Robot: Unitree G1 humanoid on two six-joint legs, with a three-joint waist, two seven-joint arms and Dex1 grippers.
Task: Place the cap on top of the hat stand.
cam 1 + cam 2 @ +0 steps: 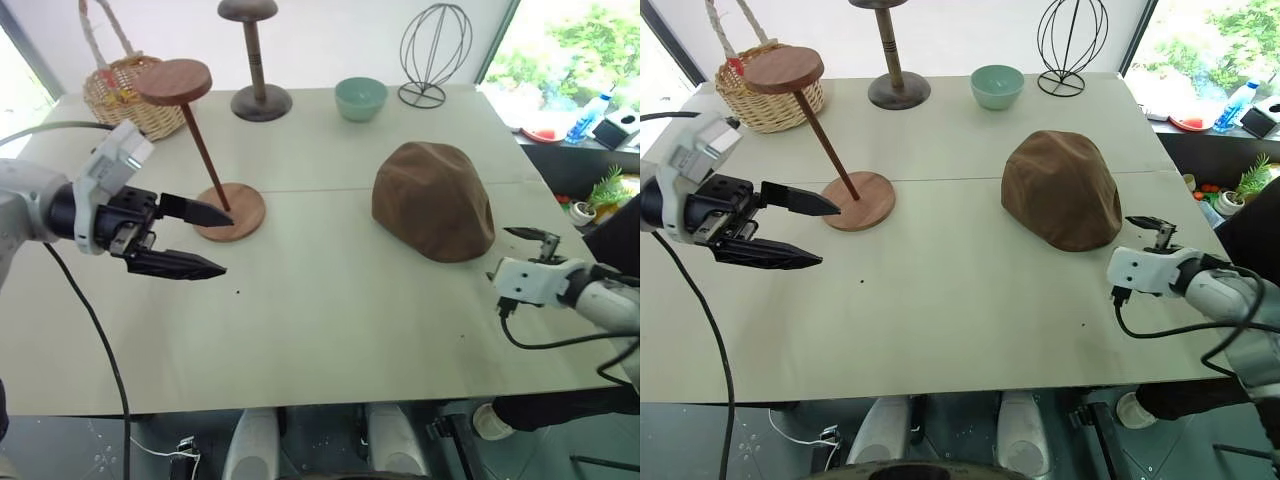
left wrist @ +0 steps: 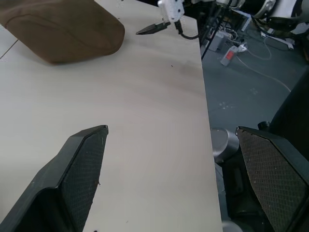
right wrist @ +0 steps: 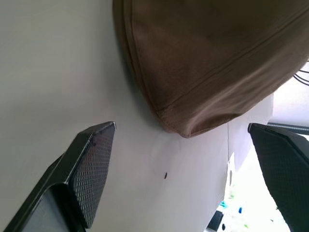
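Fingers of both grippers are standing wide apart with nothing between them. Nearest, at the right edge of the pale table [image 1: 330, 330], the right gripper [image 1: 535, 240] is hovering low, its black fingertips pointing left, toward the cap, and the cap [image 1: 435, 198] is lying just to the left of and slightly beyond those tips, not touching them; in the right wrist view the cap's [image 3: 203, 63] brim edge is sitting ahead of the two spread fingers [image 3: 89, 164], a bare strip of table separating it from them. Over on the left, the left gripper [image 1: 195, 238] is hanging above the table with its fingers aimed rightward, one above the other, their tips just beside the round base of the hat stand [image 1: 205, 150] but apart from it. From the left wrist view the cap [image 2: 58, 29] is lying well beyond that gripper's fingers [image 2: 79, 174], across open tabletop. The brown cap is resting dome-up on the right half of the table, well apart from the hat stand, whose slanted rod is leaning left toward its empty top disc. Farther back a wicker basket [image 1: 125, 95], a darker turned-wood stand [image 1: 257, 60], a teal bowl [image 1: 360, 98] and a black wire globe stand [image 1: 433, 50] are lining the far edge.
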